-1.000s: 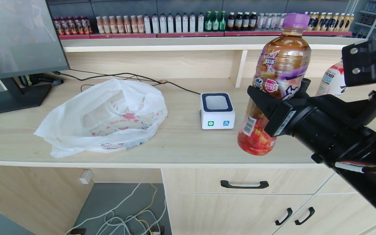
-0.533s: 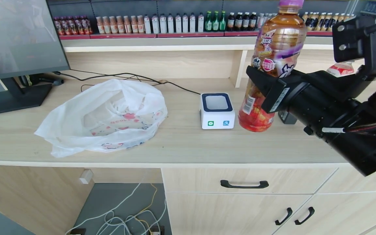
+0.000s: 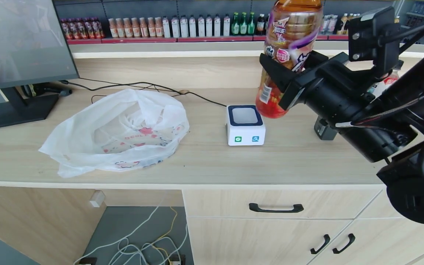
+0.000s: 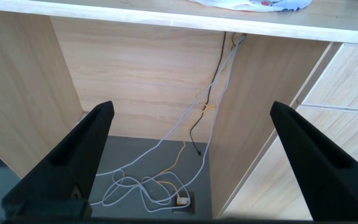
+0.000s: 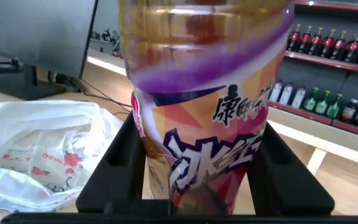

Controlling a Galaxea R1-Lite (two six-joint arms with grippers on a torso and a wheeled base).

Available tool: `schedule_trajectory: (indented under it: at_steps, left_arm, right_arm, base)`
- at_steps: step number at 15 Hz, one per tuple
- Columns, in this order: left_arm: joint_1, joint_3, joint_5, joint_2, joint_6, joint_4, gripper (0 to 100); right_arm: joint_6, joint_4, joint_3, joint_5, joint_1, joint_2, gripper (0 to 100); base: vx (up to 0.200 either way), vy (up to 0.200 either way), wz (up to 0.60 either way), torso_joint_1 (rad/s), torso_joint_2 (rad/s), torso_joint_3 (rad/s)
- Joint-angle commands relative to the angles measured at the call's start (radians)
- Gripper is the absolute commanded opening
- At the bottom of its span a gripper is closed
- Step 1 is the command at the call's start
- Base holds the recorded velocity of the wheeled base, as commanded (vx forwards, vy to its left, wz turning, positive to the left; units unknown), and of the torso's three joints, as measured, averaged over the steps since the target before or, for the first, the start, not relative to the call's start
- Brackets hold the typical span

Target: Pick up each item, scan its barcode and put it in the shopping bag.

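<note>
My right gripper [image 3: 289, 75] is shut on a tea bottle [image 3: 287, 48] with a purple and orange label, held upright above the counter, just right of and behind the white barcode scanner [image 3: 245, 125]. The bottle's barcode [image 3: 266, 94] faces left. In the right wrist view the bottle [image 5: 204, 106] stands between the two black fingers [image 5: 114, 165]. The white plastic shopping bag [image 3: 120, 130] lies open on the counter, left of the scanner. My left gripper [image 4: 191, 162] is open, below counter height, facing the open space under the counter.
A monitor [image 3: 17, 44] stands at the counter's far left, with cables [image 3: 142, 86] running behind the bag. Another bottle [image 3: 383, 82] stands behind my right arm. A small dark object [image 3: 324, 130] sits right of the scanner. Shelves of bottles [image 3: 197, 25] line the back. Drawers [image 3: 274, 208] are below.
My right arm has carried the bottle up and to the left, from the counter's front right to a spot beside the scanner. The bag and scanner have not moved.
</note>
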Motion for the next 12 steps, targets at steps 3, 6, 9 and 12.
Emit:
schedule_trajectory:
  at_steps: [3, 6, 9, 12]
  left_arm:
    - [0.0, 0.0, 0.001, 0.0, 0.001, 0.0, 100]
    - [0.0, 0.0, -0.001, 0.0, 0.0, 0.0, 100]
    - [0.0, 0.0, 0.001, 0.0, 0.0, 0.0, 100]
    - [0.0, 0.0, 0.001, 0.0, 0.0, 0.0, 100]
  right_arm:
    - [-0.113, -0.014, -0.121, 0.166, -0.047, 0.152, 0]
    - [-0.223, -0.016, -0.225, 0.22, -0.052, 0.242, 0]
    - [-0.329, -0.054, -0.367, 0.33, -0.075, 0.343, 0]
    - [-0.368, -0.096, -0.422, 0.428, -0.101, 0.417, 0]
  base:
    - [0.0, 0.0, 0.0, 0.0, 0.0, 0.0]
    - [0.0, 0.0, 0.0, 0.0, 0.0, 0.0]
    - [0.0, 0.0, 0.0, 0.0, 0.0, 0.0]
    - [0.0, 0.0, 0.0, 0.0, 0.0, 0.0]
